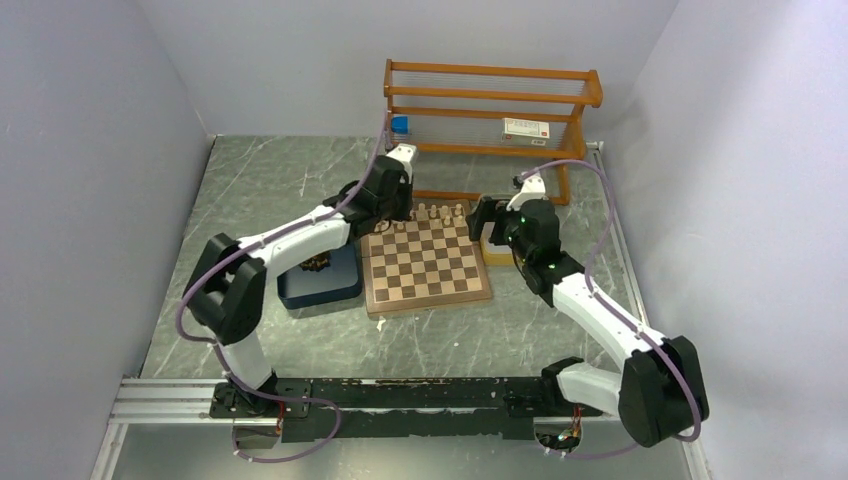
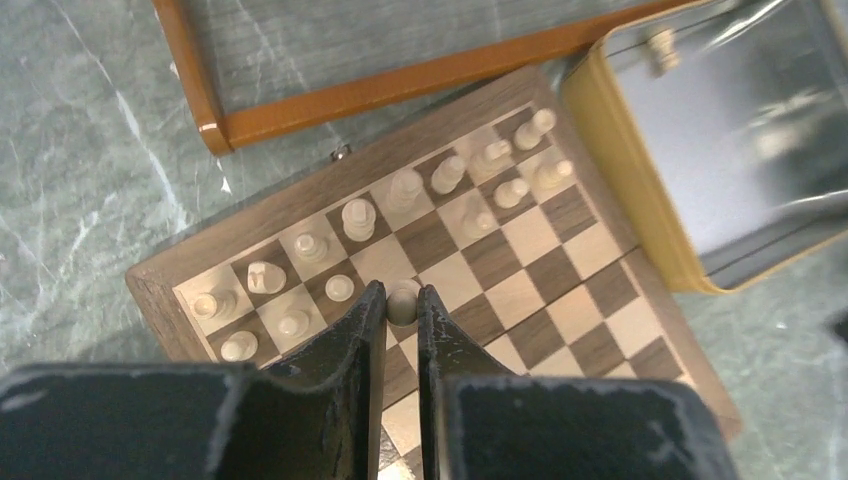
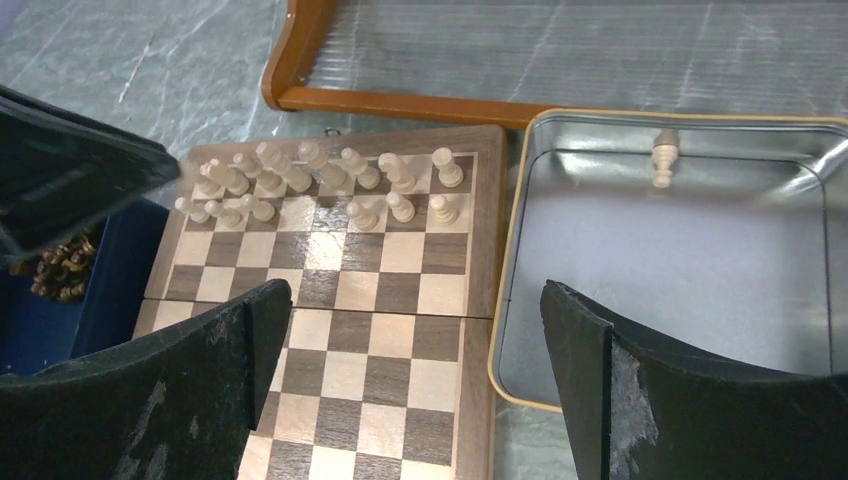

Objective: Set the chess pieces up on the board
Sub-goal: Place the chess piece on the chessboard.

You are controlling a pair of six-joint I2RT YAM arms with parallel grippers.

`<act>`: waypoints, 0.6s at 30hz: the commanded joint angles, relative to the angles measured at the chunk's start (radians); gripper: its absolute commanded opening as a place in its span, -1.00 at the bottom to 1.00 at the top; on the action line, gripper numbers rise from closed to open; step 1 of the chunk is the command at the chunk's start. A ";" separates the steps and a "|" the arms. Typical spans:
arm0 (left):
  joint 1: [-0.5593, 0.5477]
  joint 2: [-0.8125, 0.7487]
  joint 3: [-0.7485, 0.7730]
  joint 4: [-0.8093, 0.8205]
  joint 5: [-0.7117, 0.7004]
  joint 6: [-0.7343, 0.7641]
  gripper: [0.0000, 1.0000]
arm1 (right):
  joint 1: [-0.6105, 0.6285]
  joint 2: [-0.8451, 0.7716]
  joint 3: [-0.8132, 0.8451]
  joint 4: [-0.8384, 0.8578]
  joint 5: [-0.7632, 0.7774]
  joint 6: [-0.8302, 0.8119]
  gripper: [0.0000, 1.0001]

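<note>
One pale cream wooden pawn [image 2: 403, 302] is pinched in the closed left hand [image 2: 402, 294] at the second row of the checkered wooden chessboard [image 2: 545, 295]; centre it on its square before releasing. Right hand [image 3: 415, 305] gapes empty.

A grey-green table [image 1: 260, 190] with pale marble-like veins carries everything, closed in by plain light walls on the left, right and far sides. Near its middle the board [image 1: 425, 262] lies flat, its brown border resting straight on the stone-patterned top. A dark blue tray [image 1: 320, 285] sits just beside the board's left edge, toward the near half. A shallow tin tray [image 3: 680, 260] with a tan rim and shiny metal floor sits just beside the board's right edge, toward the far half. Behind both, against the back wall, stands a wooden rack [image 1: 490, 100] of orange-brown slats, its foot close to the board's far edge. A metal rail [image 1: 400, 395] runs along the table's near edge.
</note>
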 commanded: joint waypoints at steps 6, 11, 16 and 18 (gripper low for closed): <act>-0.062 0.150 0.021 0.084 -0.165 0.050 -0.82 | -0.017 -0.082 -0.040 0.008 0.092 0.010 1.00; -0.077 0.186 0.025 0.102 -0.185 0.054 -0.83 | -0.021 -0.090 -0.050 0.018 0.097 0.013 1.00; -0.081 0.208 0.019 0.103 -0.217 0.064 -0.82 | -0.021 -0.085 -0.053 0.022 0.098 0.010 1.00; -0.081 0.219 0.020 0.123 -0.217 0.066 -0.81 | -0.021 -0.084 -0.052 0.022 0.096 0.009 1.00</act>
